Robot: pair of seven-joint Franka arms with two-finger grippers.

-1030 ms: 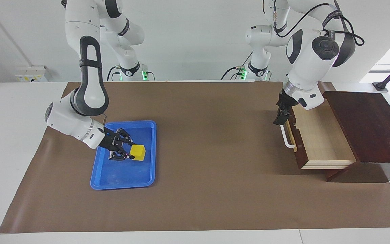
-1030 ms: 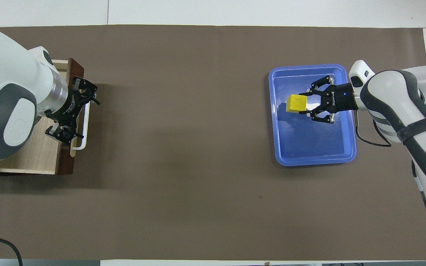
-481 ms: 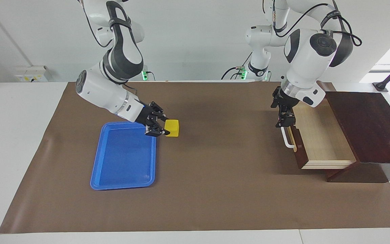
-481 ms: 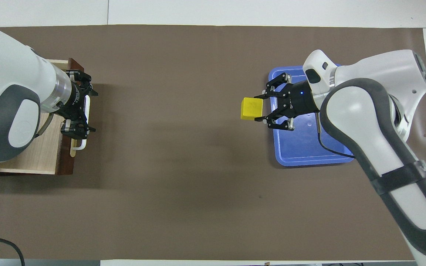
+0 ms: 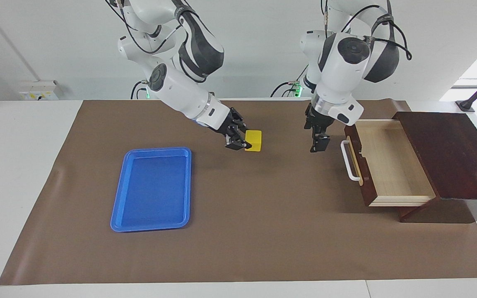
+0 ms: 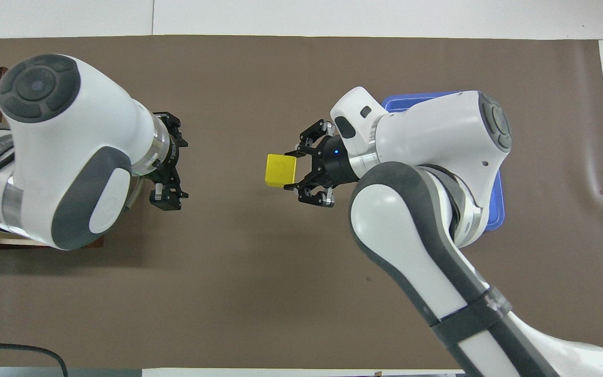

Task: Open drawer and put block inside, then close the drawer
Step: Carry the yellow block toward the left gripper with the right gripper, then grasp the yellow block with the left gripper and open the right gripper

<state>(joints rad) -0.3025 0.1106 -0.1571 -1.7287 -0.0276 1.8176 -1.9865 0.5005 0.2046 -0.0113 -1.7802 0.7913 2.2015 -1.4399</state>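
The yellow block (image 5: 254,140) (image 6: 280,170) hangs in the air over the middle of the brown mat, with my right gripper (image 5: 246,138) (image 6: 292,170) shut on it. The drawer (image 5: 391,165) stands pulled out of its dark wooden cabinet (image 5: 449,153) at the left arm's end of the table, its pale interior bare and its white handle (image 5: 348,162) free. My left gripper (image 5: 319,142) (image 6: 178,159) is open and hangs over the mat between the block and the drawer front, touching nothing. In the overhead view my left arm hides the drawer.
A blue tray (image 5: 151,188) (image 6: 495,201) lies on the mat toward the right arm's end with nothing in it. The brown mat (image 5: 263,231) covers most of the white table.
My right gripper has lifted the block out of the blue tray and carried it toward the drawer's end. My left gripper has drawn away from the drawer handle toward the middle.
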